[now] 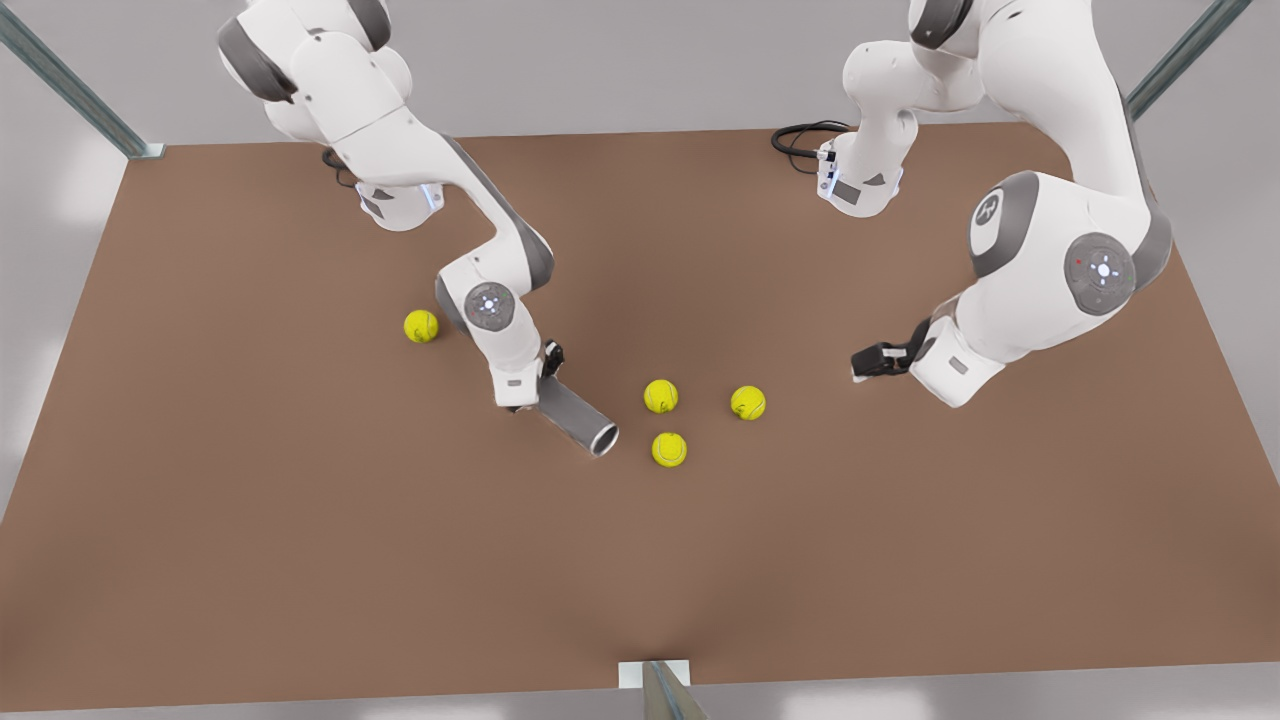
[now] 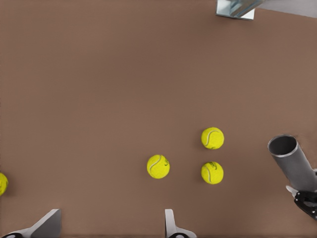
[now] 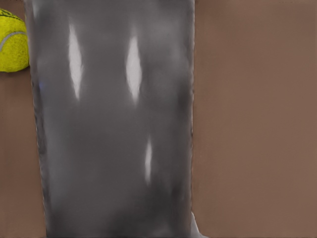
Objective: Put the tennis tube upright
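Four, counting the fuzzy yellow tennis balls (image 1: 669,449) scattered on the matte brown table (image 1: 300,560). Starting at the near edge, finding a pale metal bracket (image 1: 655,676) cut off by the frame. Moving inward, seeing three of the balls clustered close together but apart from one another, and just beside them, toward the front view's left, the tennis tube (image 1: 585,420). Noting it as a smooth dark-grey metallic cylinder, slanted rather than upright, with its hollow mouth and lighter rim pointing toward the camera. Catching soft white glints along its curved wall (image 3: 114,129) in the right wrist view.

Finding the right gripper (image 1: 535,388) at the tube's far end, pinching the tube between its fingers, with that end hidden behind the white hand. Spotting the fourth ball (image 1: 420,326) alone farther toward the front view's left, well apart from the rest.

Looking across to the front view's right, seeing the left gripper (image 1: 862,362) waiting above the table, well apart from the tube, with its pale fingers (image 2: 47,224) spread wide.

Reaching the back, noting glossy white arm shells with grey joints, a looped black cable (image 1: 800,135) and a pale emblem (image 1: 988,210) too small to read.
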